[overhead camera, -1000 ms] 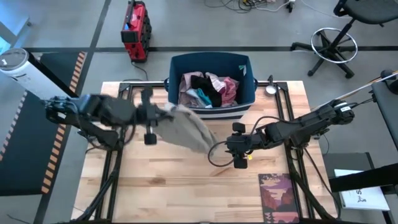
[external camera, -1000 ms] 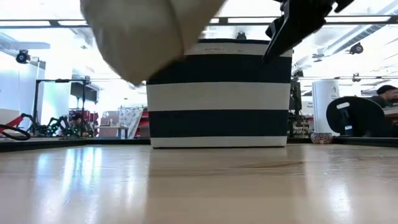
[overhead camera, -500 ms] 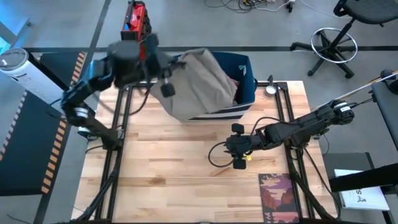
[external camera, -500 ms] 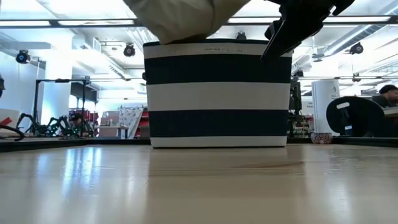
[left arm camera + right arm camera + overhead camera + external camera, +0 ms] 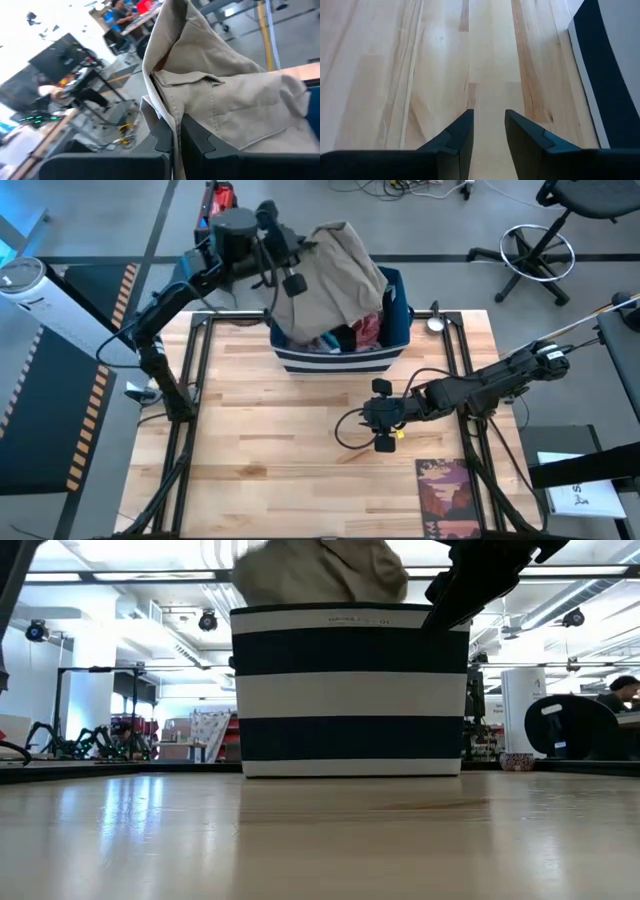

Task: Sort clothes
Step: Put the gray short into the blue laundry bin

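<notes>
The khaki trousers [image 5: 335, 275] hang bunched over the navy-and-white striped bin [image 5: 392, 330] at the table's far edge, with my left gripper [image 5: 303, 256] shut on them. In the low view the trousers [image 5: 320, 575] bulge above the bin's rim [image 5: 350, 615]. Maroon, teal and black pieces [image 5: 345, 337] lie inside the bin. My right gripper [image 5: 381, 430] hovers open over the bare table, right of the middle, with nothing between its fingers [image 5: 462, 135]. My left gripper pinches a thin fabric edge of the trousers [image 5: 167, 112] between its two shut fingers [image 5: 197, 137]. The fingers come nearly level from the table's left. The trousers hang slack beyond and below the fingers, their lower part sunk into the bin's opening.
A flat dark red patterned booklet [image 5: 450, 495] lies near the table's front right. A small round metal thing [image 5: 436, 323] sits to the right of the bin. The wooden table [image 5: 270, 450] lies bare in front of the bin.
My left gripper has swung from over the table's left middle up and toward the far edge, carrying the khaki trousers. They hung over the table then and now sit bunched over the bin.
</notes>
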Motion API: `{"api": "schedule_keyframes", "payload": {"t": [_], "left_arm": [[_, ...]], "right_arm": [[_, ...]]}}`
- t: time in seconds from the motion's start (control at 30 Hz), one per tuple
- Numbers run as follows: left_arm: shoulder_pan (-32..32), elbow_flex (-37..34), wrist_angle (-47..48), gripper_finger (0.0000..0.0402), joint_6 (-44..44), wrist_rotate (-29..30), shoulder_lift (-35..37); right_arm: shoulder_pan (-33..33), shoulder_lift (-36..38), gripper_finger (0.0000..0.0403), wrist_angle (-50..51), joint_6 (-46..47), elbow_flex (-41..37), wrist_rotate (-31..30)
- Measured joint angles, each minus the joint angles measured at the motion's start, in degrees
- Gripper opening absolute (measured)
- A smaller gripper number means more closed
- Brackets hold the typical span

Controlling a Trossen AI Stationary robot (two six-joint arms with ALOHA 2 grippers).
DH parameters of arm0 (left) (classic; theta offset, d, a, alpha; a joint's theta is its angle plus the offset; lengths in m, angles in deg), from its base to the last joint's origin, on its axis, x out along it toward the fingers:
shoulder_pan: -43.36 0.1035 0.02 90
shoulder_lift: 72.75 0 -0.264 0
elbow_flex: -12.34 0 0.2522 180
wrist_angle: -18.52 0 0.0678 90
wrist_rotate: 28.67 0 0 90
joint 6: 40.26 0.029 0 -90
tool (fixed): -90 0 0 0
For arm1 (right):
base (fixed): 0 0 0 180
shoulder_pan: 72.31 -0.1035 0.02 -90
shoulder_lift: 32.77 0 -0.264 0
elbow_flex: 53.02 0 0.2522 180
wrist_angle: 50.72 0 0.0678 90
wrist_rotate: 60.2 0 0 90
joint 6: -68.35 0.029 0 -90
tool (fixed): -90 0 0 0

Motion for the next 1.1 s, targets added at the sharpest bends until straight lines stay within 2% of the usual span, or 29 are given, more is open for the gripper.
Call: {"api": "schedule_keyframes", "payload": {"t": [0.17,0.43,0.7,0.87,1.0,1.1], "left_arm": [[1.4,-0.1,-0.4,0.0000,-1.9,-4.0,-2.2],[1.7,-0.4,2.4,0.0000,-3.8,-5.8,-8.5],[3.1,-2.1,4.8,0.0000,-6.9,-12.7,-15.9],[4.9,-7.6,4.2,0.0000,-9.0,-19.2,-17.5],[6.2,-16.0,-0.4,0.0000,-11.5,-25.6,-16.9],[6.6,-22.2,-4.7,0.0000,-12.5,-27.2,-16.7]], "right_arm": [[0.0,0.0,0.0100,-0.7,-0.5,0.0,0.0],[0.0,0.0,0.0084,-1.0,-0.5,-0.1,0.0],[0.0,0.0,0.0069,-1.0,-0.8,-0.2,0.1],[0.0,0.0,0.0064,-1.0,-0.6,-0.8,0.1],[0.0,0.0,0.0065,-1.4,-0.4,-1.7,0.1],[0.0,0.0,0.0071,-1.4,0.0,-1.8,0.1]]}}
